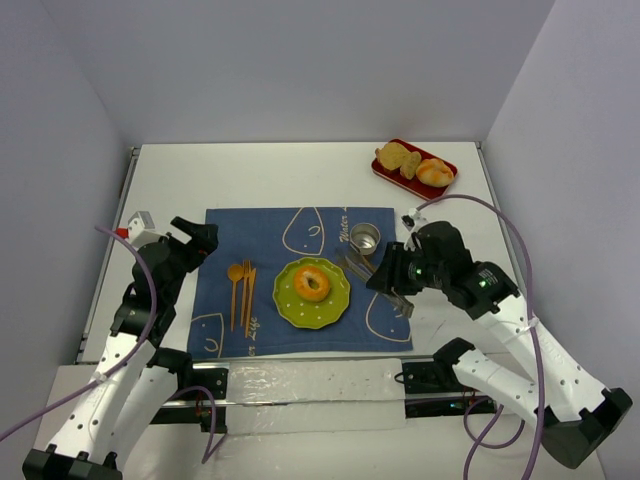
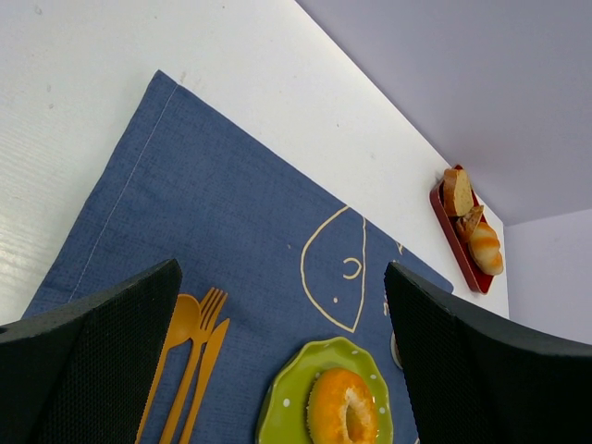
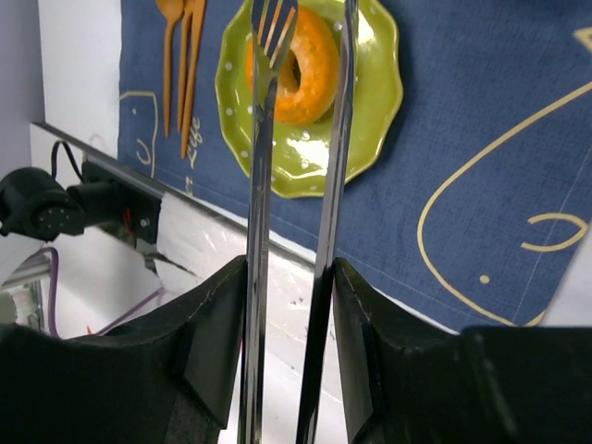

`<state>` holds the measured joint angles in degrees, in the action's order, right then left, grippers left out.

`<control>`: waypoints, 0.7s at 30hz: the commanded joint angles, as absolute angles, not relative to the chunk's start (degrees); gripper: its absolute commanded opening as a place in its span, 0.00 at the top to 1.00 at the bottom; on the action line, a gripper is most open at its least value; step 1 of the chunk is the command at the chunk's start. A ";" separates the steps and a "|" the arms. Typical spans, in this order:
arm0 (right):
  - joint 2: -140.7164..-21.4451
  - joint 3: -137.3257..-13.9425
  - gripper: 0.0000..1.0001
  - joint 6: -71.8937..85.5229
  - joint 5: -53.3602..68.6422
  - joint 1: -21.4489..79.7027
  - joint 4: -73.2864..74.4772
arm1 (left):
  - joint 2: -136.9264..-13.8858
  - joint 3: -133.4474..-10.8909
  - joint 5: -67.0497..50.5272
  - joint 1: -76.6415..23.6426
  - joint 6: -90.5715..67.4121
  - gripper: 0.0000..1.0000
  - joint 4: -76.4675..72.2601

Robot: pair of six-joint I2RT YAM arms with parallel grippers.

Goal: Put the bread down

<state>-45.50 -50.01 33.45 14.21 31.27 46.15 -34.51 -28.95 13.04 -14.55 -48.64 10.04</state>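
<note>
Top external view: we see the bread (image 1: pixel 312 284) lying on the green plate (image 1: pixel 326 316), roughly centred, on the blue placemat (image 1: pixel 262 238).
Bread, close up: right wrist view shows the same ring-shaped bun (image 3: pixel 310 69) flat on the plate (image 3: pixel 370 120), nothing clamped on it.
Right gripper (image 3: pixel 291 277): fingers pressed in against the handles of the metal tongs (image 3: pixel 262 139). The two blades stand apart with a gap between them, one ending in fork tines.
Tongs position: from above, the tips (image 1: pixel 353 264) sit just beside the plate's right rim. We cannot tell whether they touch it. They hold no food.
Left gripper (image 2: pixel 282 268): fingers spread wide with nothing between them, hovering above the left part of the placemat near the orange cutlery (image 2: pixel 190 351).
Other items: a metal cup (image 1: pixel 365 237) beyond the plate, and a red tray (image 1: pixel 451 168) at the far right with other bread pieces (image 1: pixel 400 158), well apart from the plate.
Progress (our judgement): placement looks done, since the bun rests free on the plate.
Remaining (our judgement): at most clearing the tongs away from the plate and setting them down.
</note>
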 commanded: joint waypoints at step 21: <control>-55.28 -61.72 0.64 31.29 5.80 29.59 29.15 | -33.40 -29.18 12.74 -14.50 -47.81 0.01 8.57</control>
<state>-51.34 -57.12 32.05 10.05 30.57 40.22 -33.56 -28.95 13.04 -14.55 -48.64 10.08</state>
